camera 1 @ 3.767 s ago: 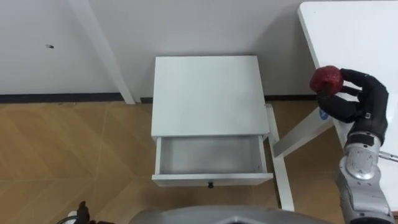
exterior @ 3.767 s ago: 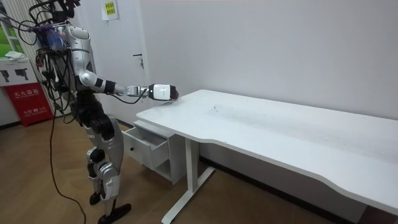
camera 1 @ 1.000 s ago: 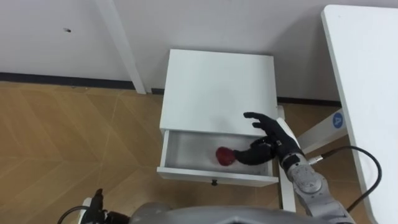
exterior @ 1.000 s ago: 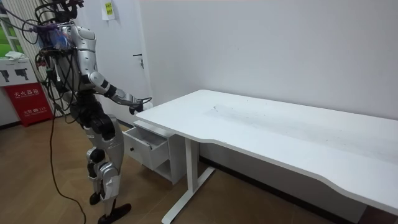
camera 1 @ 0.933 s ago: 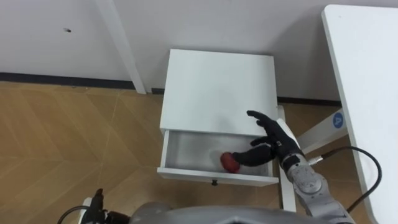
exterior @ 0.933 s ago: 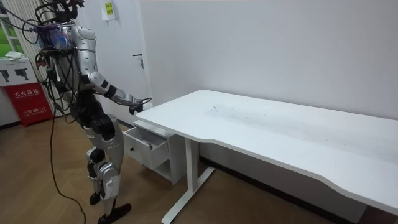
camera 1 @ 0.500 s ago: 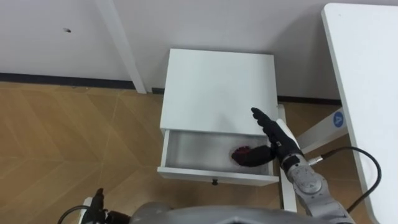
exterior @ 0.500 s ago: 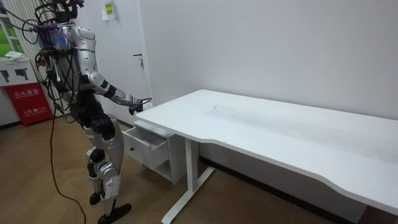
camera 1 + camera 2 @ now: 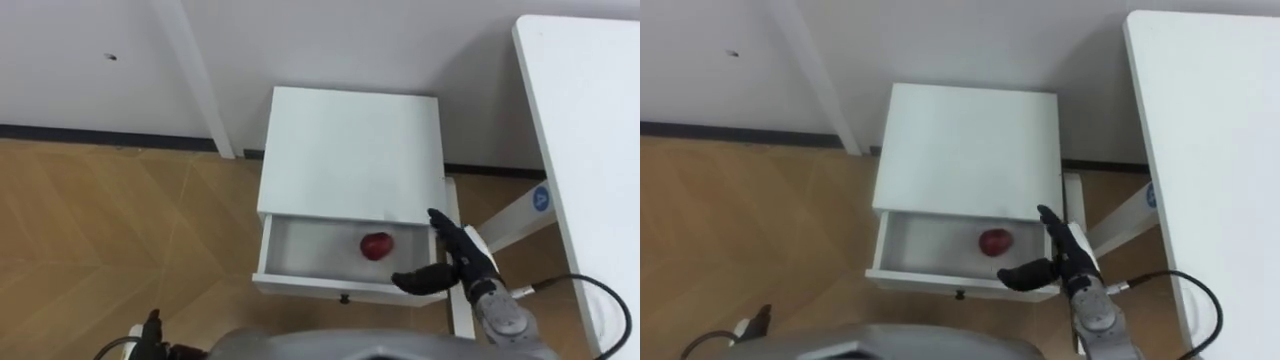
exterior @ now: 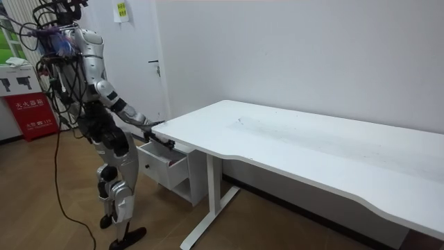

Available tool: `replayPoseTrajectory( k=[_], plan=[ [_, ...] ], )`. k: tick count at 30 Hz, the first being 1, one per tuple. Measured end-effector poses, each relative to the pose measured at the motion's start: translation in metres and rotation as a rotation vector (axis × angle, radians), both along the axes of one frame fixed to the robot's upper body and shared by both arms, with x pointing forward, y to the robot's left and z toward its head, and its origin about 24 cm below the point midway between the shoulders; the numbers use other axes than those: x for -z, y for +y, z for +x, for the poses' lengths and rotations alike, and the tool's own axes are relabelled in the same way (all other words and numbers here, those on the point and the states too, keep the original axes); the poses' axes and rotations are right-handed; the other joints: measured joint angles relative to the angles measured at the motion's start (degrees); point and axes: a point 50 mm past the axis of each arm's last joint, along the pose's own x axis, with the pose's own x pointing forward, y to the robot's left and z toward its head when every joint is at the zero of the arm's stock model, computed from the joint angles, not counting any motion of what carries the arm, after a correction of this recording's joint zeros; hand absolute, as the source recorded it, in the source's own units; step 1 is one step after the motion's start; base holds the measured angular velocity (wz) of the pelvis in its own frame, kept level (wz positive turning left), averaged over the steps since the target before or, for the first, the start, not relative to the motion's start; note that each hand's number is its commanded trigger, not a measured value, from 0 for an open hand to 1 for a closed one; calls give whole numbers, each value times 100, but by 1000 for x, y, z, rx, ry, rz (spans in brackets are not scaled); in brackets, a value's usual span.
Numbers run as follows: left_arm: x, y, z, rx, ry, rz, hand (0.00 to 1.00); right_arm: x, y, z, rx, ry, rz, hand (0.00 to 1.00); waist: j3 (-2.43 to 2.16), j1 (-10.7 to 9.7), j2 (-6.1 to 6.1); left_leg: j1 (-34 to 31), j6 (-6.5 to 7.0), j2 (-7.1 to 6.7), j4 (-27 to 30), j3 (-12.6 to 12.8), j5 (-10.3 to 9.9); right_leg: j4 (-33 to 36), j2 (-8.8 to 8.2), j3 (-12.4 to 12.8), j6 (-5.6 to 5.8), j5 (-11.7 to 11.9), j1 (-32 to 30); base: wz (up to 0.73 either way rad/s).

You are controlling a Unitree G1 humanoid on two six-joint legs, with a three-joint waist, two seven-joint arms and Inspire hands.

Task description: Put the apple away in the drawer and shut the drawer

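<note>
The right hand (image 9: 458,268) hangs at the right front corner of the open drawer (image 9: 300,250). It is wide open and holds nothing. Its fingers (image 9: 441,223) are straight and point toward the back of the drawer. Its thumb (image 9: 412,282) is stretched out sideways along the drawer's front edge. Whether the hand touches the drawer's rim I cannot tell.

The apple (image 9: 377,245), red, lies on the drawer's bottom, apart from the hand. It is right of the middle, about midway between the back edge and the front edge.

The drawer is pulled out of a small white cabinet (image 9: 350,150), and a small dark knob (image 9: 343,297) sits at the middle of the drawer's front panel. The cabinet stands on a wooden floor (image 9: 120,230) against a white wall.

Just beside the cabinet's right edge is the white leg frame (image 9: 505,222) of the white surface (image 9: 590,140), which runs along the right side of the eye views.

The left hand (image 9: 150,330) shows small at the lower left edge, above the floor; its state I cannot tell.

In the room view the robot stands upright on the floor before the cabinet, at the surface's end on the room view's left. Its right arm reaches down and forward to the drawer.
</note>
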Motion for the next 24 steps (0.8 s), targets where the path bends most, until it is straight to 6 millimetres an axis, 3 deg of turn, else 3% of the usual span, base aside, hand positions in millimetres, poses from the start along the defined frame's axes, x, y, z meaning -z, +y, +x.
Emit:
replayPoseTrajectory(
  k=[2, 4, 5, 6, 7, 8, 9, 10, 11, 13, 15, 17, 18, 20, 24],
  plan=[
    [1, -1, 1, 0, 9, -3, 0, 5, -9, -12, 63, 45, -19, 0, 31, -84, 60, -74, 49, 4, 187, -9, -92, 220, -50, -29, 45, -34, -60, 0],
    [3, -3, -3, 20, 45, -6, 0, 10, -22, -31, 132, 108, -53, 0, 22, -89, 174, -217, 144, -9, 462, 10, -258, 790, -154, -39, 152, -163, -308, -4],
    [4, -2, -4, 18, 62, -7, 0, 11, -32, -43, 168, 154, -87, 0, 19, -94, 234, -221, 240, -71, 565, 43, -337, 1477, -300, -40, 235, -230, -590, -9],
    [4, 1, -4, -3, 65, -3, 0, 13, -41, -56, 214, 203, -115, 0, 15, -96, 258, -192, 355, -156, 613, 111, -396, 2439, -527, -42, 233, -194, -1045, -7],
    [3, 4, -4, -7, 64, 4, 0, 13, -45, -64, 236, 228, -129, 0, 16, -99, 238, -185, 390, -216, 671, 146, -411, 2938, -674, -23, 232, -119, -1285, 0],
    [1, 11, -5, -9, 70, 19, 0, 14, -50, -79, 268, 280, -153, 0, 20, -116, 219, -182, 519, -316, 863, 175, -505, 3815, -924, 27, 179, 220, -1742, 0],
    [1, 13, -6, -7, 81, 24, 0, 14, -56, -93, 287, 335, -171, 0, 10, -127, 326, -208, 632, -265, 1067, 155, -659, 4490, -1033, 81, 144, 842, -2152, -8],
    [1, 14, -7, -5, 87, 26, 0, 14, -58, -98, 293, 359, -174, 0, 27, -128, 416, -224, 666, -242, 1158, 164, -710, 4783, -1048, 164, 118, 1263, -2374, -24],
    [1, 16, -8, -7, 94, 25, 0, 15, -57, -108, 301, 398, -171, 0, 18, -154, 520, -280, 770, -180, 1327, 197, -801, 5359, -1026, 365, 46, 2085, -2913, -44],
    [0, 21, -7, -21, 96, 29, 0, 18, -52, -110, 304, 423, -140, 0, 28, -178, 569, -537, 851, -58, 1619, 354, -851, 6993, -907, 394, 18, 1663, -4034, -43],
    [0, 21, -3, -50, 110, 21, 0, 20, -45, -118, 329, 448, -109, 0, 50, -309, 701, -744, 935, 165, 1858, 386, -899, 8988, -726, 21, -53, 883, -5404, -14],
    [1, 19, -2, -50, 134, 12, 0, 22, -43, -128, 372, 480, -90, 0, 42, -377, 787, -696, 999, 311, 1892, 378, -944, 9684, -691, -249, -50, 531, -6177, -2],
    [2, 19, -6, -56, 158, 10, 0, 22, -40, -134, 383, 501, -82, 0, 50, -410, 819, -595, 1039, 385, 1887, 371, -983, 9845, -683, -322, -67, 409, -6566, 0],
    [2, 19, -12, -61, 192, 13, 0, 23, -39, -138, 408, 517, -81, 0, 49, -486, 844, -478, 1007, 412, 1902, 248, -1034, 9856, -699, -292, -72, 379, -6944, 14],
    [4, 17, -23, -71, 236, 13, 0, 23, -39, -132, 451, 500, -88, 0, 49, -588, 851, -485, 1052, 387, 2094, 167, -1108, 9800, -667, 15, -72, 379, -7261, 17]
  ],
)
